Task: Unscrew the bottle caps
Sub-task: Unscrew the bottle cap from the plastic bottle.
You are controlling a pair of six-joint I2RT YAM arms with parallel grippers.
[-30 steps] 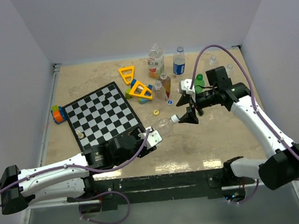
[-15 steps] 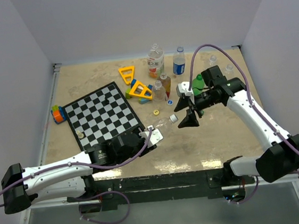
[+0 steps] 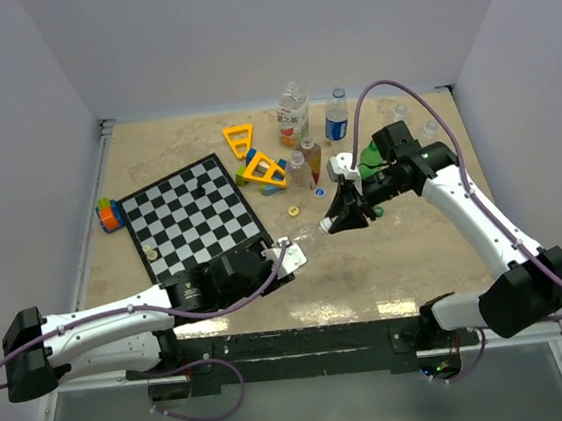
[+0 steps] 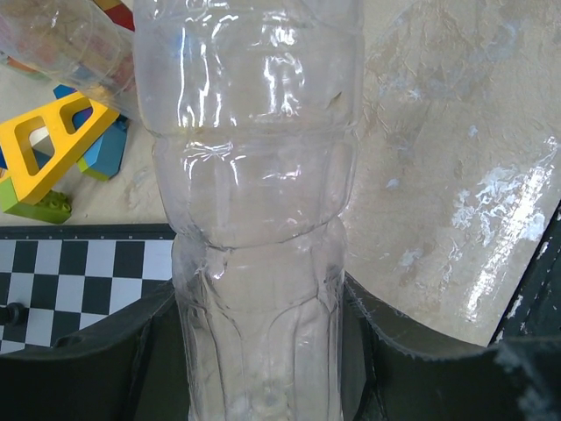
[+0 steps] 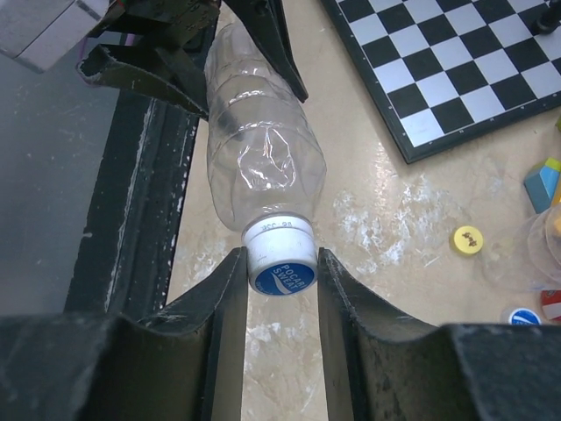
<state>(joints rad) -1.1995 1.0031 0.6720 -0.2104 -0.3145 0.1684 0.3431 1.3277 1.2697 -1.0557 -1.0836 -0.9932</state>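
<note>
Nearby, chessboard (image 5: pixel 456 70), left jaws grasping clear bottle (image 4: pixel 254 193), right jaws pinching its cap (image 5: pixel 280 263)

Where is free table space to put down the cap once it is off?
Bare tabletop lies between the right arm and the near edge, also behind the checkerboard. Crowded around the standing bottles and yellow frames.

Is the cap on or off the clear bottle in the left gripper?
On. The blue-topped cap sits on the neck of the clear bottle, within the right gripper.
</note>
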